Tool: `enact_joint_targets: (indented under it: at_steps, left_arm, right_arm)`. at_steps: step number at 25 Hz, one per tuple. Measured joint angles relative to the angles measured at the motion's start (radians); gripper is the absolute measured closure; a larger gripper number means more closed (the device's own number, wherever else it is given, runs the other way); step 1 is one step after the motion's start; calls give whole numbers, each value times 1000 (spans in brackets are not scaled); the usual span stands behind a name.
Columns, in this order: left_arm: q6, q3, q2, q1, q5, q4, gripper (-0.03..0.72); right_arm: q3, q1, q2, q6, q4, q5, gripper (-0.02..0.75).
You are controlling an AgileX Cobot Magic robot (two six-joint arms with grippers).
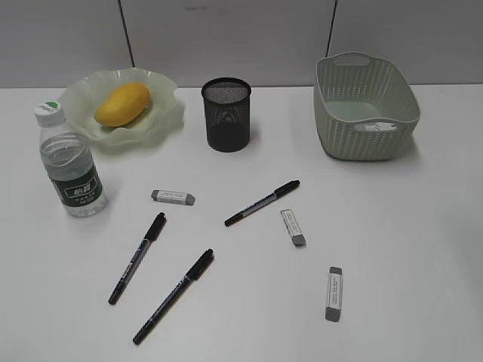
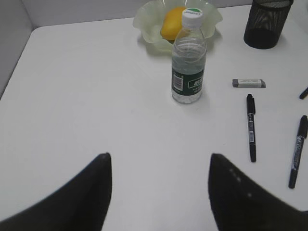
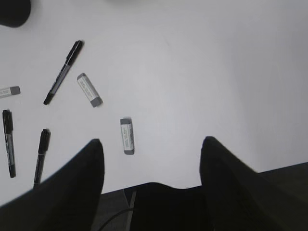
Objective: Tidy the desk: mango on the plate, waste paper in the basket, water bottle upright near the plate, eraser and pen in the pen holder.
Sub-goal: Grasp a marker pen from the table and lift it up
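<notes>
Grippers: left gripper [image 2: 159,192] and right gripper [image 3: 151,178] both stand wide, holding nothing
Erasers: nearest eraser [image 1: 333,292] lies well in front and right of the pen holder [image 1: 226,114]; two more erasers closer to it; light, stiff, low on the desk [image 1: 392,226]; pinch across the short sides
Pens: three, flat, in front of the pen holder; slim, likely to roll; grip mid-barrel
Mango: already on the plate [image 1: 162,124], left of the pen holder
Bottle: upright, left front of the pen holder
Waste paper: cannot tell
</notes>
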Motion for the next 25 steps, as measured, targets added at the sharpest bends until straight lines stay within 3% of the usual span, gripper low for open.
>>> enact_joint_targets:
  at_steps: [7,18,25]
  left_arm:
    - [0,0,0,0,-1,0,207]
    - [0,0,0,0,-1,0,207]
    - [0,0,0,0,-1,0,207]
  right_arm:
    - [-118,224,315,210,3,-29,240]
    - [-461,389,761,423,32,-6,240]
    - [-628,431,947,548,38,-6,240]
